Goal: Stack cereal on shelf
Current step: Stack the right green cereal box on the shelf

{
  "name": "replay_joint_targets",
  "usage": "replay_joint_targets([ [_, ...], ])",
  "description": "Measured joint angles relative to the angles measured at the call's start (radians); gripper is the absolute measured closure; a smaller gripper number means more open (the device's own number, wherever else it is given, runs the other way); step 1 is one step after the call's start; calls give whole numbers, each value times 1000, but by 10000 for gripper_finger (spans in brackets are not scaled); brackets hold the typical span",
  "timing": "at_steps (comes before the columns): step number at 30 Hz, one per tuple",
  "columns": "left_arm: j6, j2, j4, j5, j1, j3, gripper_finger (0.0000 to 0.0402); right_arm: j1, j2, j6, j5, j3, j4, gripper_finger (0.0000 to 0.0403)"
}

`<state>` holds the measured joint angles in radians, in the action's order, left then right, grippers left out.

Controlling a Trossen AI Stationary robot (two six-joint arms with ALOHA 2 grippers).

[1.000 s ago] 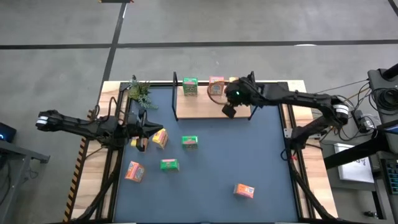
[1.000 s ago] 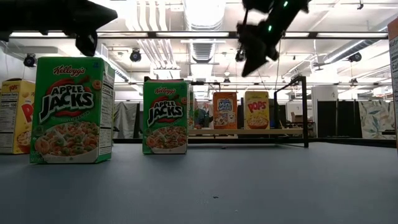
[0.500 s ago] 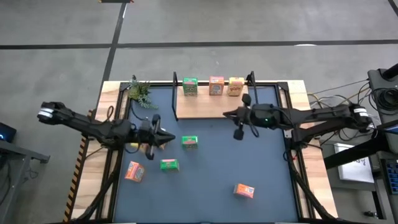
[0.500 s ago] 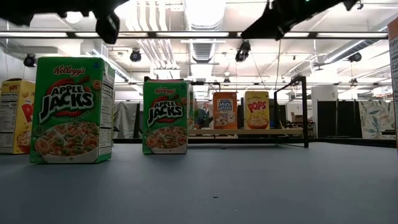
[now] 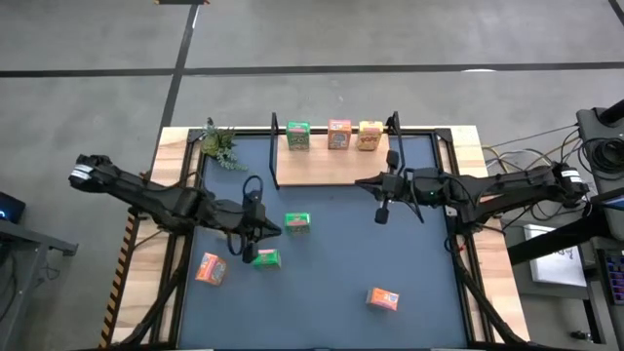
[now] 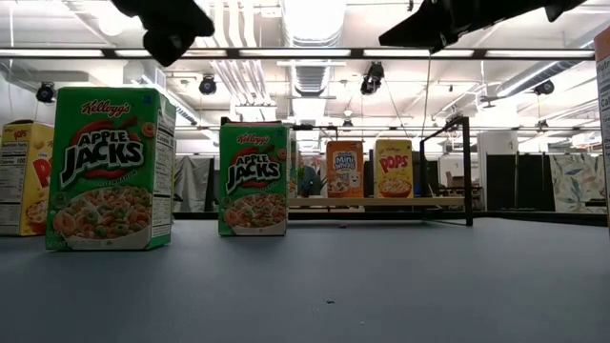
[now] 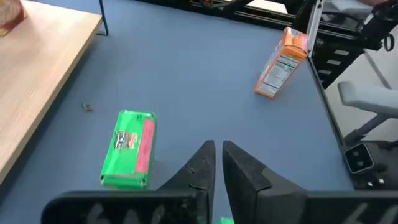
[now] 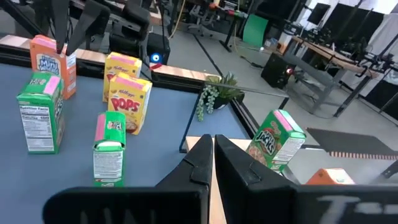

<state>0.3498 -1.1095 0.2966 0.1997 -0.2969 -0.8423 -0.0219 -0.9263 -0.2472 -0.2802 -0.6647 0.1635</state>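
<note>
Green cereal box lies just beside left hand.

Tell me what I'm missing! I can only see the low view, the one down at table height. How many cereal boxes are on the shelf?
Observer: Three stand on the shelf in a row: a green box, a pink box and a yellow box.
Operator: Where's the left claw?
Observer: The left claw hangs above the blue mat, right beside another green box, and it holds nothing.
Operator: And the right one?
Observer: The right claw hangs over the mat just in front of the shelf, shut and empty.
</note>
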Motion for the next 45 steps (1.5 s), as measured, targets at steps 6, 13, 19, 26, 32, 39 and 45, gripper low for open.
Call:
replay_joint_targets([
  [6,-30,-76,-23,2,26,-22,322,0,-21,-8,0,2,-1,394],
  [13,-77,-185,-88,103,77,-20,208,0,-25,-52,0,3,-2,394],
  [19,-153,-298,-101,107,122,-50,147,0,-25,-54,1,18,-7,394],
  [26,-189,-355,-91,107,153,-63,153,0,-25,-51,1,28,-21,394],
  [32,-209,-381,-60,104,160,-63,167,0,-25,-40,1,28,-28,394],
  [39,-241,-385,-64,97,159,-63,206,1,-25,-41,1,28,-41,394],
  [45,-245,-384,-60,97,159,-63,263,1,-25,-41,1,28,-42,394],
])
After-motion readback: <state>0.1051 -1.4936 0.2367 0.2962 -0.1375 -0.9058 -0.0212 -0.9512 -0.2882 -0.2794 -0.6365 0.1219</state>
